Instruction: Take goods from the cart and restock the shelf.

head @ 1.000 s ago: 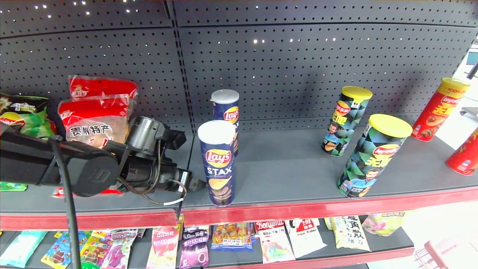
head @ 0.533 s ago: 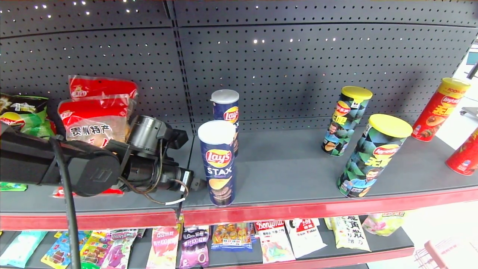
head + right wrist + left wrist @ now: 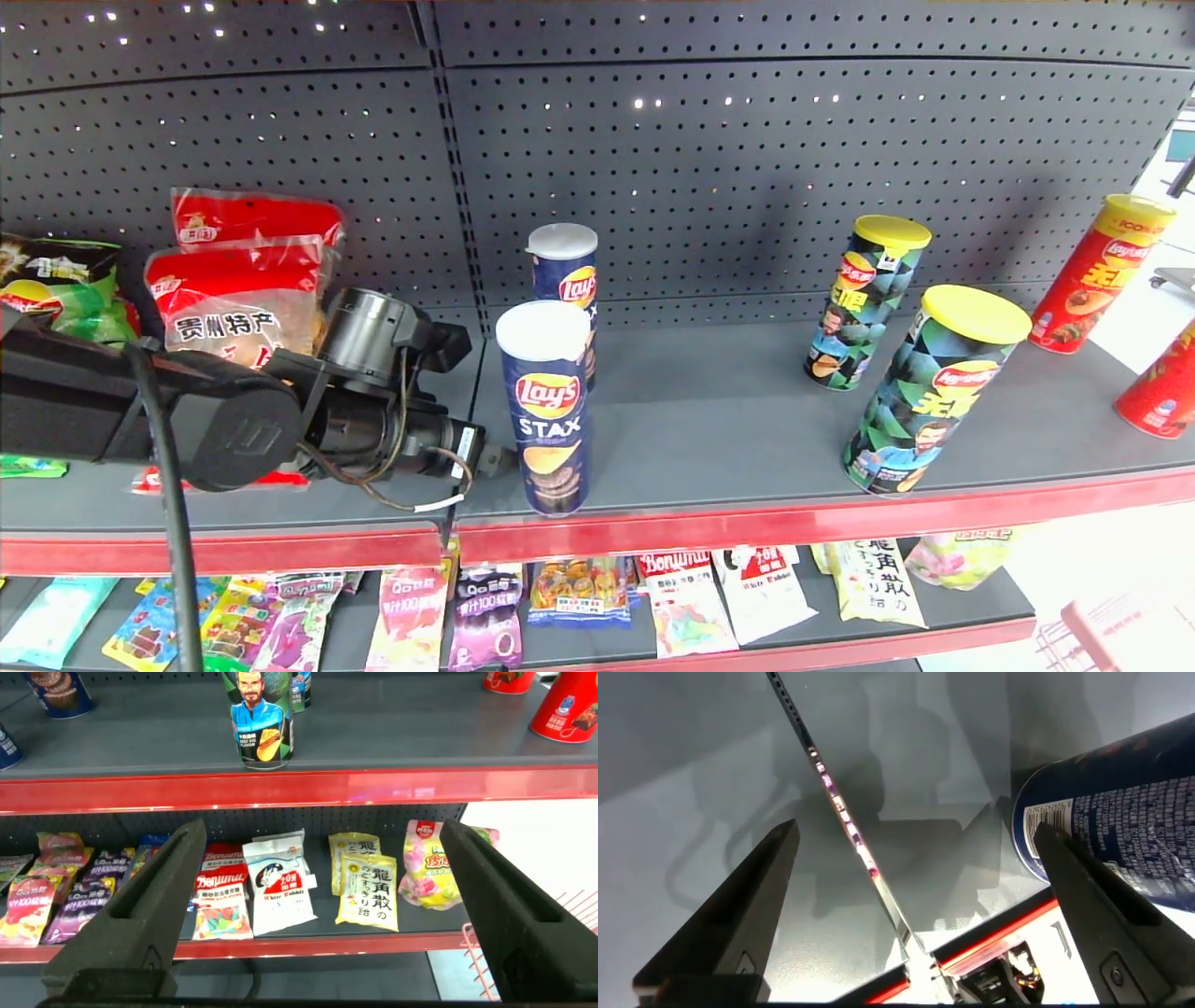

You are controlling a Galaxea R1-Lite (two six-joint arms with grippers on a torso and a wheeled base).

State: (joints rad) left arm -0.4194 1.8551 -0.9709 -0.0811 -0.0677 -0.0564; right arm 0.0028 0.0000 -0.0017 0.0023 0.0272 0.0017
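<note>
blue can [image 3: 551, 411] stands just beside left pincer [image 3: 915, 835].

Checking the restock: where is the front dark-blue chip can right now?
In the head view, the front dark-blue chip can stands upright by the shelf's red front edge, right of the left claw, with a second blue can behind it.

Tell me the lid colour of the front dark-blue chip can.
The lid is white; the head view shows it best.
</note>
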